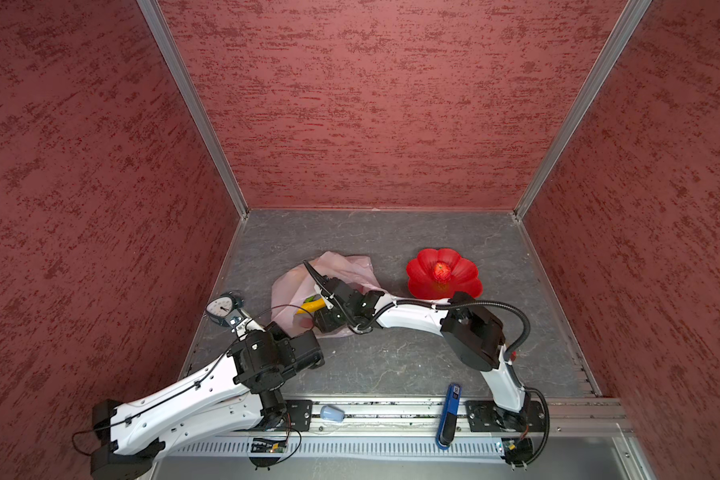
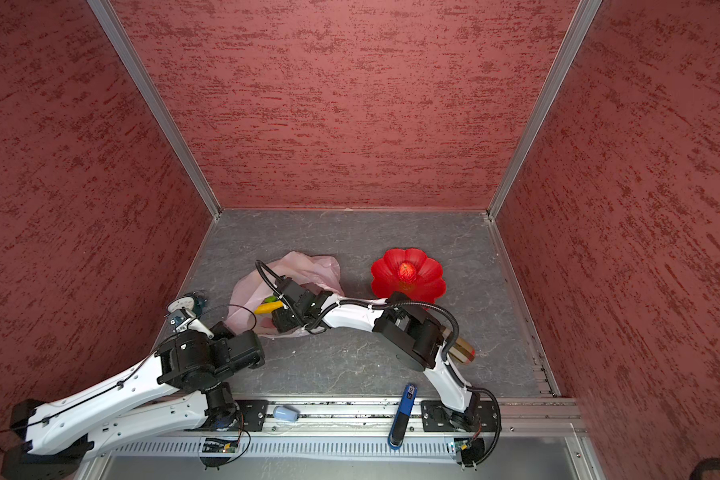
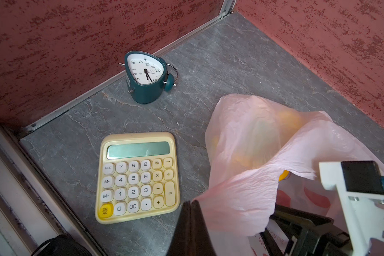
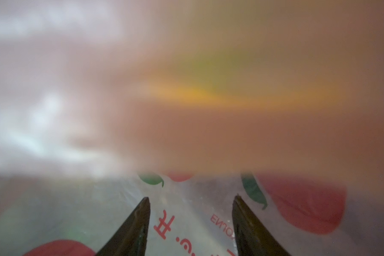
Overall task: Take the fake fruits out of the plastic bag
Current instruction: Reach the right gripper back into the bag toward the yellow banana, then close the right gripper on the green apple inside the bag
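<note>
Carrying everything is the grey veined bench (image 1: 412,365), walled in mottled red. The right arm (image 1: 412,313) reaches across the middle from the near right, its wrist over the bag; the left arm (image 1: 192,395) comes in from the near left.

The plastic bag (image 1: 346,270), pale pink and translucent, lies crumpled left of centre. In the left wrist view the left end effector (image 3: 191,215) has its dark fingers pressed together on a fold of the bag's rim (image 3: 242,199), which stands raised. In the right wrist view the right end effector (image 4: 191,197) is inside the bag: its two fingers stand well apart with nothing between them, above film (image 4: 186,223) printed with red apples and red lettering. Blurred pink film hangs ahead of it, with yellow and green smudges behind.

Right of the bag and apart from it sits a red flower-shaped dish (image 1: 468,284). A pale yellow calculator (image 3: 136,177) lies flat beside the bag, and a teal clock (image 3: 145,75) stands by the left wall.

The red apple (image 1: 442,272) rests in the middle of the dish, outside the bag. A banana (image 1: 312,306) shows in the bag's opening in both top views, just left of the right wrist, with a green fruit (image 1: 309,299) against its far side.
</note>
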